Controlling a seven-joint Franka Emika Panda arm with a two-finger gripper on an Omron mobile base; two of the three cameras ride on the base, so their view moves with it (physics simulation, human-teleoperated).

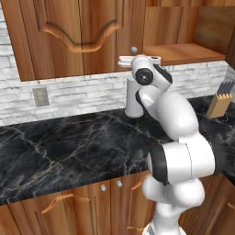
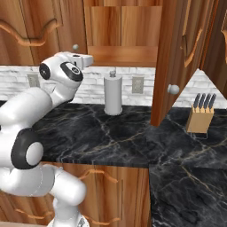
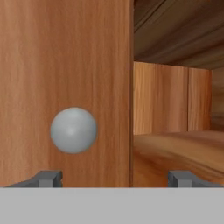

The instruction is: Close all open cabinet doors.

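One cabinet door [image 2: 177,57] stands swung out over the desk [image 2: 133,133], right of the open shelf [image 2: 122,53].
Gripper [image 3: 114,177] spread, empty, facing a closed door's knob [image 3: 73,130]; judgement: reach behind the open panel's outer face and push near its knob [image 2: 173,89], steadily.
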